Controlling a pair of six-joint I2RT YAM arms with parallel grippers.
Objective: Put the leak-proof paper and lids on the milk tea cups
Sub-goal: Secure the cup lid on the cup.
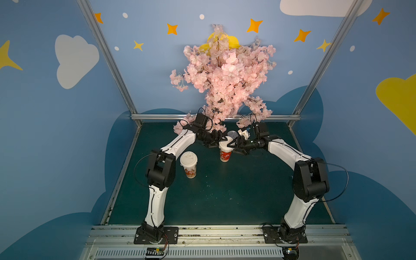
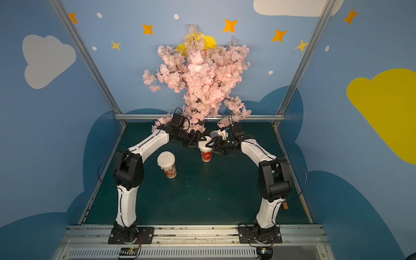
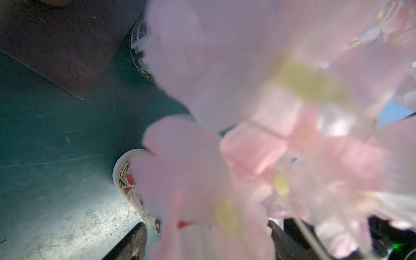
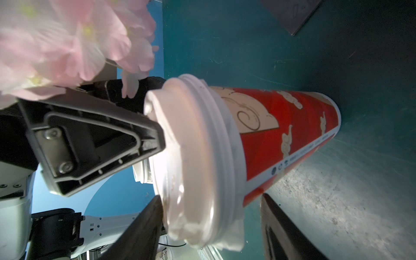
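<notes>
Two red-patterned milk tea cups stand on the green table in both top views. The left cup (image 1: 190, 172) carries a white lid with a pale skirt of leak-proof paper (image 1: 191, 167) under it. The middle cup (image 1: 225, 155) (image 4: 292, 135) also wears a white lid (image 4: 202, 146), and crinkled leak-proof paper (image 4: 234, 238) sticks out below its rim. My right gripper (image 4: 211, 202) (image 1: 234, 146) is open and straddles the lid's edge. One of its fingers (image 4: 144, 227) touches the lid's top. My left gripper (image 1: 219, 140) (image 3: 207, 234) stands wide open, and one of its fingers (image 4: 101, 135) rests on the lid top. Blossoms hide the space between its jaws.
A pink blossom tree (image 1: 225, 78) hangs over the back of the table and brushes both wrists. A small clear cup (image 1: 231, 134) and a white object (image 1: 244, 134) stand behind the middle cup. A brown board (image 3: 56, 45) and a barcoded container (image 3: 139, 45) lie nearby.
</notes>
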